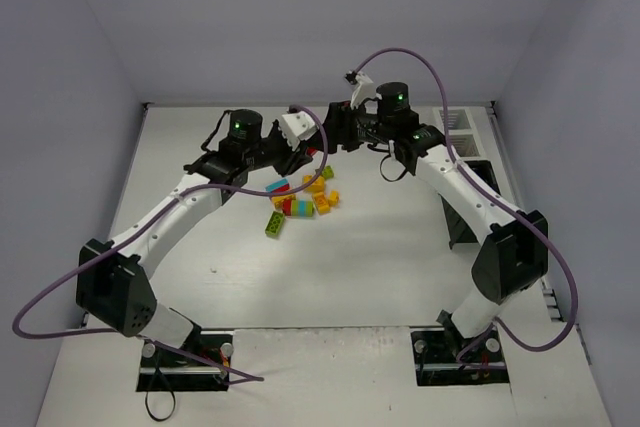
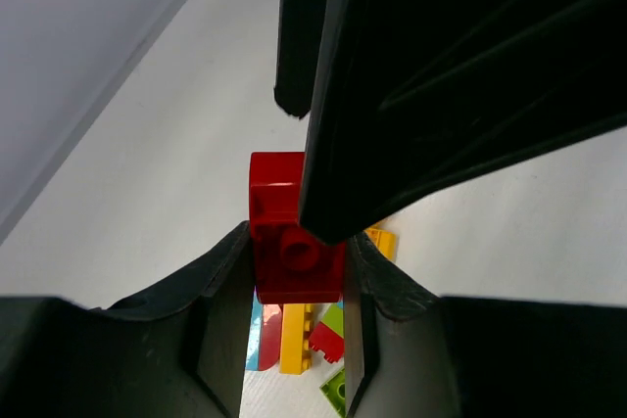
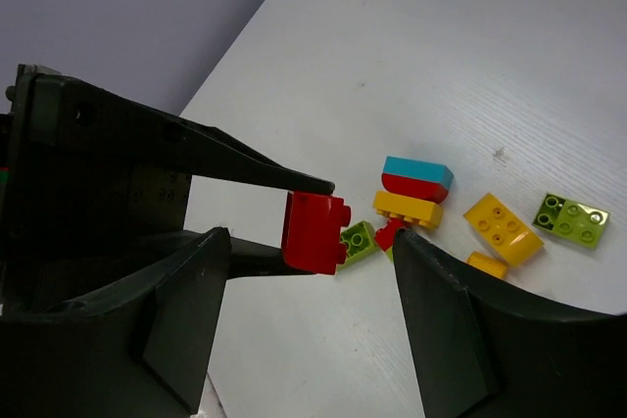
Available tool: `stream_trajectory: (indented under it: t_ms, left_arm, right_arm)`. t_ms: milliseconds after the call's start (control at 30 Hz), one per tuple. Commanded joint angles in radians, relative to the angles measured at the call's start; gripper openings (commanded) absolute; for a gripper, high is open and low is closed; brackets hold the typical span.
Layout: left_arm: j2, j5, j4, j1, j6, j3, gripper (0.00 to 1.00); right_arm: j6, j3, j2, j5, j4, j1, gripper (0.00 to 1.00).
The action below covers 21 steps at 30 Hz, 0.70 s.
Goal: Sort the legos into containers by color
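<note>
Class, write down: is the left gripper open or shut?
Shut: the left gripper clamps the red brick, a finger against each side.

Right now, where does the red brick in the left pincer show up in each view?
Top external: the red brick is a small red speck at upper centre.
Left wrist: centre, clamped in the left pincer.
Right wrist: centre, held above the table.
Shared landmark: the loose brick pile, close by it in all three views.
</note>
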Motion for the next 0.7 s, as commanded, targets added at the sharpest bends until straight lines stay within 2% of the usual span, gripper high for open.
stream_trajectory:
  t_ms: [0,133,367,667]
  left_arm:
    - [-0.068,0.036,0.068,-0.012,0.048,0.009,0.0]
    - [-0.084,0.04,0.077,-0.018,0.05,-0.001,0.0]
    - [-0.094,0.024,0.094,-0.044,0.058,-0.017,0.0]
    - [-0.081,-0.022,0.154,-0.05,0.055,-0.023,0.0]
  right_arm:
    - [0.01,0.036,-0.004,-0.041,0.05,0.016,0.63]
    - [0.011,0.018,-0.011,-0.038,0.052,0.021,0.6]
    - [0.01,-0.007,-0.012,-0.04,0.05,0.027,0.45]
    - [0.013,-0.039,-0.009,-0.087,0.047,0.029,0.34]
